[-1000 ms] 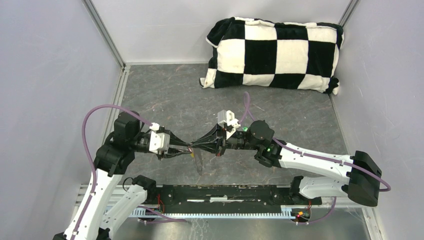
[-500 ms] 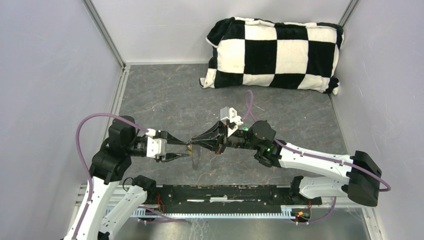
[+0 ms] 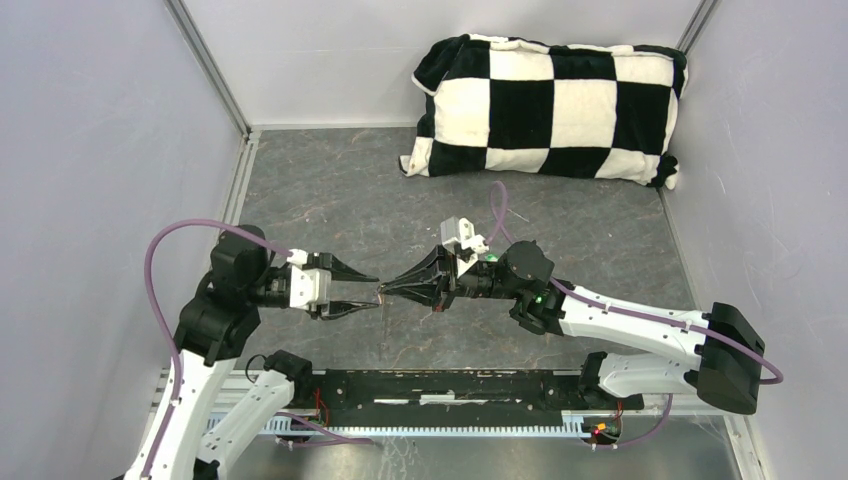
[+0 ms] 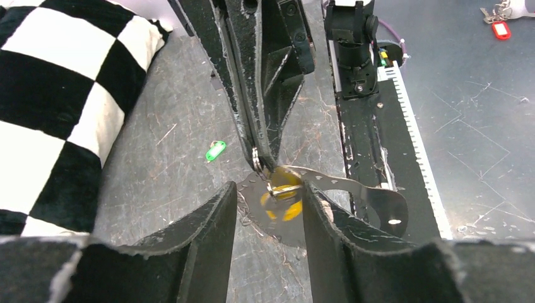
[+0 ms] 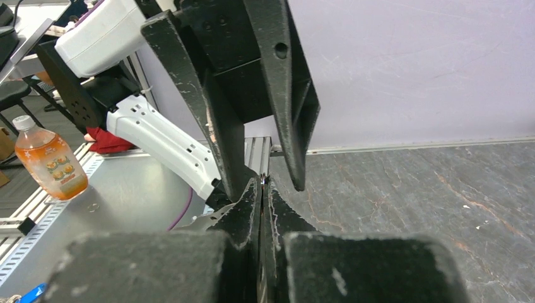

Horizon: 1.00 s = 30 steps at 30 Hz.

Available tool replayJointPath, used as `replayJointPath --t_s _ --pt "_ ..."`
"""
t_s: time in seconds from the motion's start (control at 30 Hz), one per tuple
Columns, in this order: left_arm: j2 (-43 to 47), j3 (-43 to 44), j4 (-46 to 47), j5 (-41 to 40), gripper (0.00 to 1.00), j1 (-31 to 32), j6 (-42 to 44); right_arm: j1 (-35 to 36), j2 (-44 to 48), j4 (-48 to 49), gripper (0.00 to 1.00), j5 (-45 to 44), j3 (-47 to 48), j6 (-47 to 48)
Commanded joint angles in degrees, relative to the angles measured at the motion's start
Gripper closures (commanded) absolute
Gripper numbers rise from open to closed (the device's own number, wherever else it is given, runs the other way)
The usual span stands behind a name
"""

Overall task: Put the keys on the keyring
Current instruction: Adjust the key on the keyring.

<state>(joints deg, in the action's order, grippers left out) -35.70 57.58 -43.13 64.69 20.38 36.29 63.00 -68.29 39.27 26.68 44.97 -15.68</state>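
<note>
My right gripper (image 3: 388,292) is shut on the keyring (image 4: 353,189), a silvery metal loop that hangs from its tips (image 5: 262,183). Part of the keyring shows left of my right fingers in the right wrist view (image 5: 211,218). The yellow-headed key (image 4: 282,203) dangles with the keyring just below those tips and shows as an orange speck from above (image 3: 382,290). My left gripper (image 3: 374,291) is open and empty, its tips facing the right gripper's tips a short gap away; in its own view (image 4: 270,186) the yellow key lies just beyond its fingers. The green-headed key (image 4: 215,150) lies on the table beyond the right gripper.
A black-and-white checkered pillow (image 3: 550,105) lies at the back right and shows in the left wrist view (image 4: 50,95). The black rail (image 3: 450,385) runs along the near edge. White walls close the sides. A juice bottle (image 5: 50,161) stands outside the cell.
My left gripper has opened wider and stayed near the right gripper's tips. The right gripper has stayed shut with the keyring and yellow key.
</note>
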Motion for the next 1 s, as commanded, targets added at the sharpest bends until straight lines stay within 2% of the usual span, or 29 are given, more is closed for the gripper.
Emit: replayJointPath --t_s 0.0,0.13,0.23,0.37,0.6,0.7,0.73,0.8,0.9,0.97 --pt "-1.6 1.5 1.2 2.1 0.5 0.2 -3.1 0.3 1.5 2.2 1.0 2.2 1.2 0.4" --pt "-2.7 1.7 1.1 2.8 0.52 0.2 -3.1 0.3 0.8 1.3 1.0 2.9 2.0 0.7" --pt "-3.7 2.0 1.1 3.7 0.64 0.2 -3.4 0.2 0.6 1.1 1.0 3.1 2.3 0.8" --pt "-4.3 1.7 1.2 3.8 0.85 0.1 -3.5 0.3 0.6 0.8 1.0 3.1 2.8 1.2" --pt "-4.4 0.2 1.0 5.3 0.98 0.1 -3.4 0.2 -0.4 -1.2 0.99 3.9 4.7 1.1" --pt "-4.3 0.2 1.2 4.4 0.98 0.2 -3.7 0.1 0.2 -6.6 0.81 4.2 6.5 3.2" --pt "-4.2 0.2 0.8 3.8 0.98 0.1 -3.2 -0.2 0.6 -10.2 0.72 4.8 8.0 4.7" --pt "-4.0 0.5 -0.8 2.4 0.98 0.1 -0.8 -0.9 0.2 -21.4 0.6 5.8 12.8 9.2" --pt "-4.2 0.8 -4.2 1.2 0.98 0.2 2.8 -1.5 -1.8 -39.4 0.48 7.0 21.7 16.8" --pt "-4.3 0.6 -4.8 0.6 0.98 0.1 4.1 -1.6 -3.5 -49.2 0.46 7.0 27.2 21.5"
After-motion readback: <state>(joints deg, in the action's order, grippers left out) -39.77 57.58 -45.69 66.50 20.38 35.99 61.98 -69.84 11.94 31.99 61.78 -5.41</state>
